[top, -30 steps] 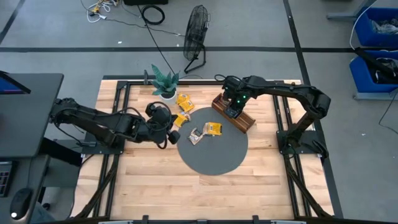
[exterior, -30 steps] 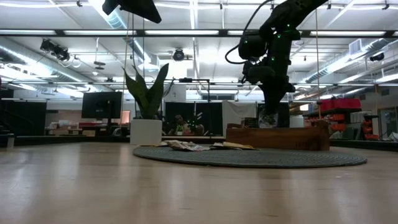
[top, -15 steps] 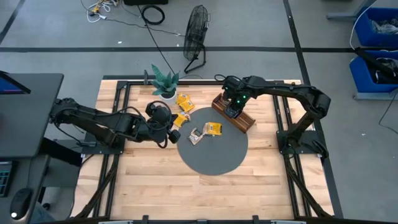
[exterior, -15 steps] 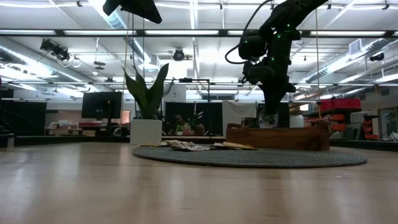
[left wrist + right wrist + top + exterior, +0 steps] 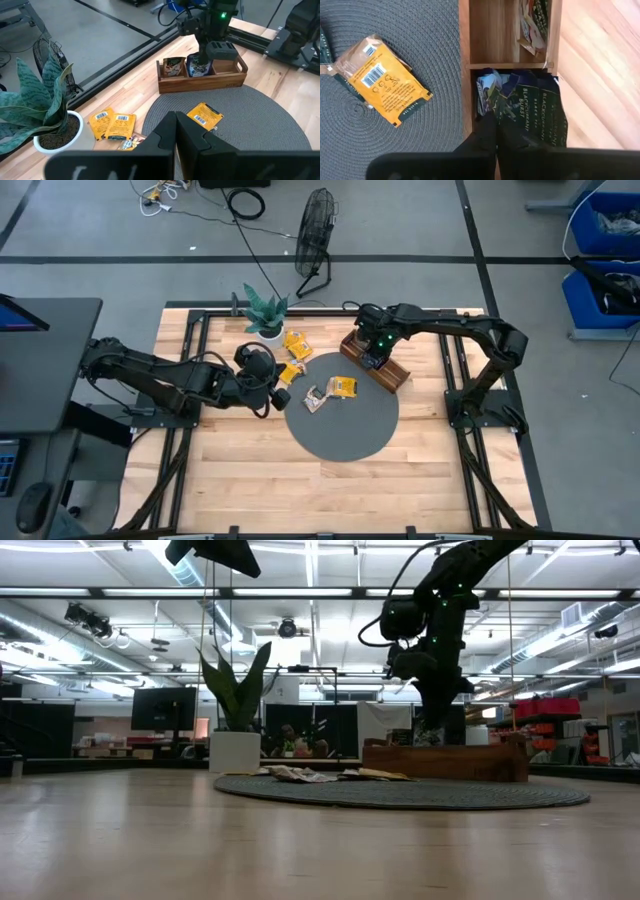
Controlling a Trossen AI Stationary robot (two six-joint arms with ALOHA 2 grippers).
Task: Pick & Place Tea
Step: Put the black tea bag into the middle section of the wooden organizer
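Tea packets lie scattered: a yellow one [image 5: 343, 387] and a whitish one [image 5: 316, 400] on the round grey mat, and yellow ones [image 5: 295, 343] on the wood near the plant. Dark packets [image 5: 535, 107] stand in the wooden tray's middle compartment, and others [image 5: 535, 25] stand in the compartment beside it. My right gripper [image 5: 370, 358] points down above that middle compartment, shut at the tops of the dark packets. My left gripper [image 5: 175, 127] hangs shut and empty, high above the mat's left edge. My right gripper comes from above, pointing down, and is shut at the upper edge of a dark tea packet [image 5: 507, 102] standing in the tray's middle compartment. The packet stands upright with its lower part inside the compartment. My own fingers [image 5: 487, 130] cover the exact place of contact.
The long wooden tray [image 5: 392, 377] sits at the mat's far right edge. A potted green plant [image 5: 265, 315] stands at the table's far side, left of the tray. The grey mat [image 5: 345, 430] has bare room on its near half. A fan [image 5: 315, 230] stands on the floor beyond the table.
My right gripper has sunk slightly while staying over the tray's middle compartment. Its fingers have kept the same gap.
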